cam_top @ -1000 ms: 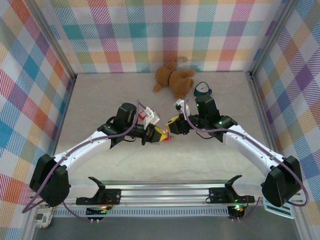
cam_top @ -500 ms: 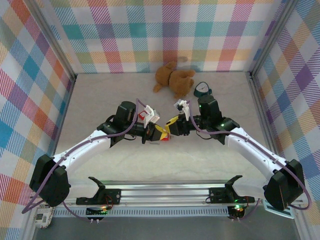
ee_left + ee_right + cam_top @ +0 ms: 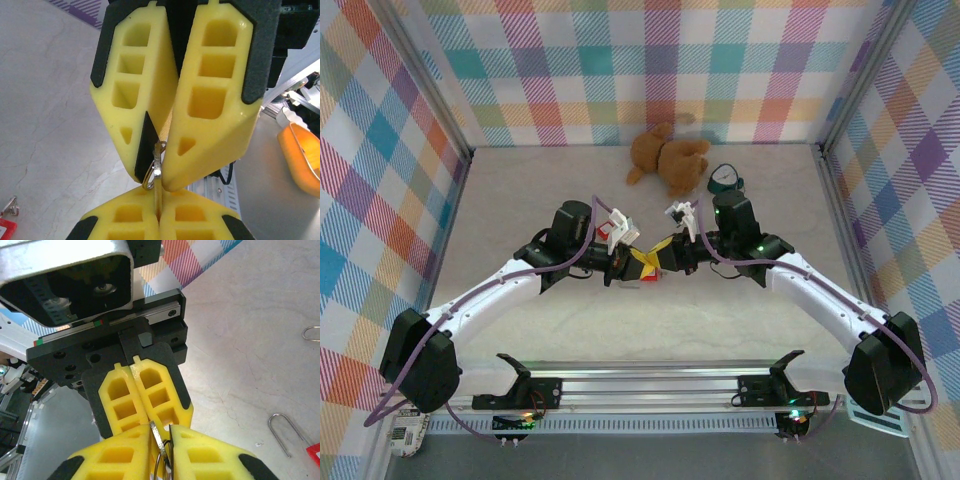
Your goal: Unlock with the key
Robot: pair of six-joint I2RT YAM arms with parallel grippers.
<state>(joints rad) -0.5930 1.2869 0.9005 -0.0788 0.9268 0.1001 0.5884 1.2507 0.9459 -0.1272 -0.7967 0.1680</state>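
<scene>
The tiny silvery metal key [image 3: 158, 161] is held off the pale marbled counter [image 3: 520, 200], at the spot where the two end effectors meet nose to nose near the middle. Its long axis runs along the line from one end effector to the other. In the left wrist view it stands nearly upright in the frame, and a thin wire ring [image 3: 148, 181] loops out at its upper part. Which end is the head cannot be made out.

The left end effector [image 3: 158, 199] has its yellow fingers pressed flat together, and the key's near end is caught in the seam between them. The right end effector [image 3: 160, 432] has its fingers a sliver apart, with the key and ring lying in that narrow gap (whether its pads actually bear on the metal cannot be told).

In the top view both arms reach forward from their bases and bend inward at the elbow, so the wrists face each other and the pair forms an arch. The end effectors lie roughly level above the counter.

A red square padlock [image 3: 315, 455] and a loose bent metal shackle [image 3: 282, 432] lie on the counter just beside the meeting point. A brown teddy bear [image 3: 668, 158] sits well apart by the plaid back wall [image 3: 650, 60].
</scene>
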